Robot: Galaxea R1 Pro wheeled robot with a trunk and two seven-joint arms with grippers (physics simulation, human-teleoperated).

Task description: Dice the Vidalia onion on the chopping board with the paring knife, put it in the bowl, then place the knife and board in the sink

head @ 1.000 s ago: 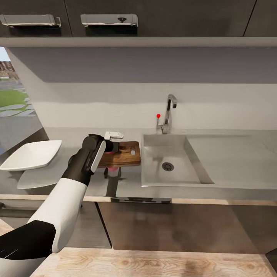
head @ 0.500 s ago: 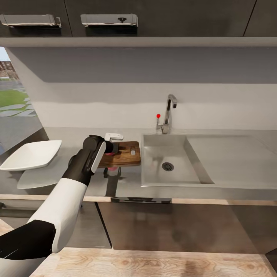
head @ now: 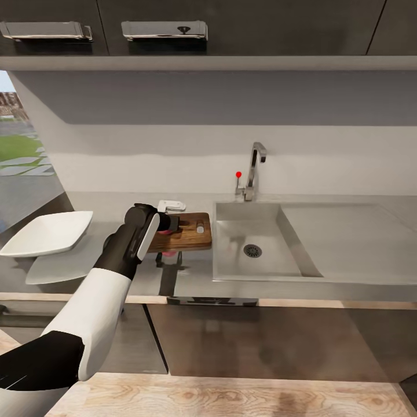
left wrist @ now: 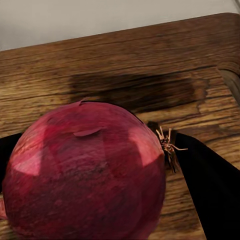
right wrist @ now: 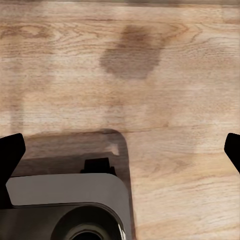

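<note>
Nothing has moved since a second ago: your left gripper (left wrist: 100, 165) holds the onion (left wrist: 85, 172) just over the board (head: 188, 230). Next, open the fingers and leave it resting there. Your right gripper (right wrist: 120, 150) is spread open over the floor.

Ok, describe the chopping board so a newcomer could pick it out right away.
Start at the steel sink set into the grey countertop; the chopping board lies flat on the counter just beside the basin, on the side away from the drainboard. It is the only dark brown wooden slab there, unlike the white bowl further along, and the left gripper holds the Vidalia onion over it.
</note>
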